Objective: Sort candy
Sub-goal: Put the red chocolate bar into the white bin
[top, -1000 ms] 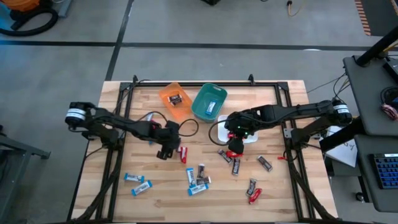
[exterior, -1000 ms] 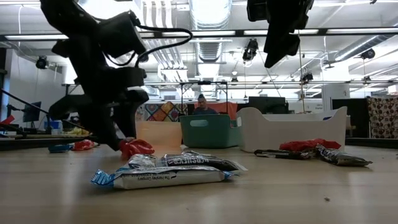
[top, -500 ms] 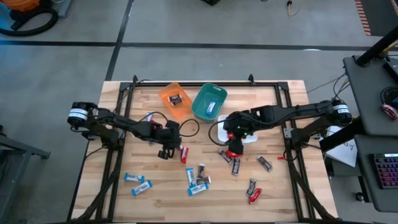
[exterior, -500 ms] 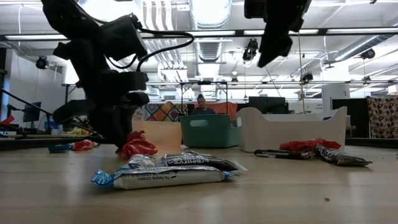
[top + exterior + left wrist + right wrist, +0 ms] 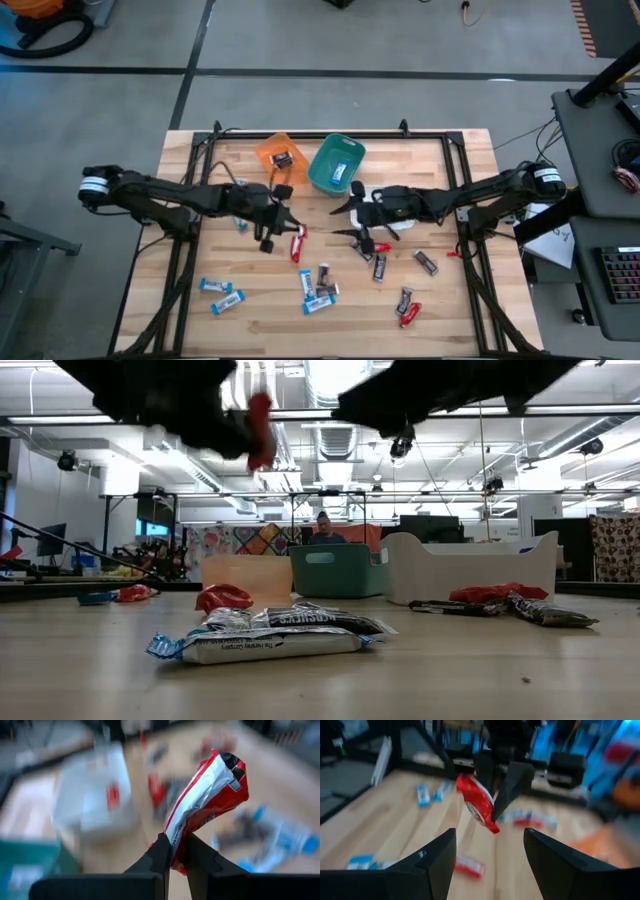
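My left gripper [image 5: 290,229] is shut on a red wrapped candy [image 5: 205,805], held high above the table's middle; the low view shows this candy [image 5: 260,430] near the top. A second red candy [image 5: 222,598] lies on the wood below. My right gripper [image 5: 490,865] stands open just right of the held candy, fingers pointing at it without touching. More candy in blue-and-white [image 5: 220,294], dark [image 5: 380,267] and red [image 5: 410,315] wrappers lies flat along the near half of the table. My left gripper pinches one end of the red candy [image 5: 174,854] between its two fingers. The rest of the wrapper [image 5: 479,807] sticks out past the fingertips, tilted. The candy is lifted clear of the table.
An orange bin [image 5: 279,160] and a teal bin [image 5: 337,165] stand side by side at the far middle, each with candy inside. A white bin [image 5: 470,565] sits to their right, partly under my right arm. A black frame runs round the table's edges.
My left gripper has shut on a red candy and risen with it, lifting it clear of the table. My right gripper has tipped from pointing down to pointing toward the table's left, and has moved toward the left gripper.
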Tool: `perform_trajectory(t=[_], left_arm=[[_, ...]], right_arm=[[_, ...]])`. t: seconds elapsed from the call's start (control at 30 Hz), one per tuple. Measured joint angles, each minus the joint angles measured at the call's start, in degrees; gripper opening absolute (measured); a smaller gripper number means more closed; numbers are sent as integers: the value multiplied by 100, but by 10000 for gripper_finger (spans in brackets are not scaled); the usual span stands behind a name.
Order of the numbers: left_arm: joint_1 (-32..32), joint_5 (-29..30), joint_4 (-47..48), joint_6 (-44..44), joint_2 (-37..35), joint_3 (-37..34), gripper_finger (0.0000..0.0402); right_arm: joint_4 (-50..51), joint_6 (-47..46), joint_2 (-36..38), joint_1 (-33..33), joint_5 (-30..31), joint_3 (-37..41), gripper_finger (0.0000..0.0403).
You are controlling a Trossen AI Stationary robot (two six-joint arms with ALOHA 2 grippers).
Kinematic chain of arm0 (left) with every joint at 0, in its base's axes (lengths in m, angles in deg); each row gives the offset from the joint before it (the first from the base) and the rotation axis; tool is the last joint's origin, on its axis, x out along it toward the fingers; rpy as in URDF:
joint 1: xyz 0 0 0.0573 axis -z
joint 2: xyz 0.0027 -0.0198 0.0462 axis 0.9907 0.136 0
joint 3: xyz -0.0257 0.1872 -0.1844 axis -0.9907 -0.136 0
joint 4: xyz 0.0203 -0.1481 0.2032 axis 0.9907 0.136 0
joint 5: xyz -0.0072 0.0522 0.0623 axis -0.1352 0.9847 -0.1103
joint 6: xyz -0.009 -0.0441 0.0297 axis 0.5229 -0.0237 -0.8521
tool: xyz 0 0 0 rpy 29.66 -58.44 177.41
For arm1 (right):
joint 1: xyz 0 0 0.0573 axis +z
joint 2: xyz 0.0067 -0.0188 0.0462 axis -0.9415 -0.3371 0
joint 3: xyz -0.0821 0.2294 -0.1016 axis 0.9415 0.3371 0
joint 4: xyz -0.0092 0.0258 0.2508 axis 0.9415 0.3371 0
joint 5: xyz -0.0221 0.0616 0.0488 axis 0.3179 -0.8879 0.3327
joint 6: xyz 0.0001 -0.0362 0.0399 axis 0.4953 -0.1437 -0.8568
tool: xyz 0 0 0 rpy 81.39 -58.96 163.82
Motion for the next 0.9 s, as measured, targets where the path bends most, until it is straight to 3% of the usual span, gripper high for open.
perform_trajectory(t=[0.23,0.9], left_arm=[[1,-260,-1297,496,19,4,21],[-1,-673,-2374,1009,1395,108,22]], right_arm=[[-697,359,-51,42,-154,67,221],[-79,199,-1116,36,-1147,-964,221]])
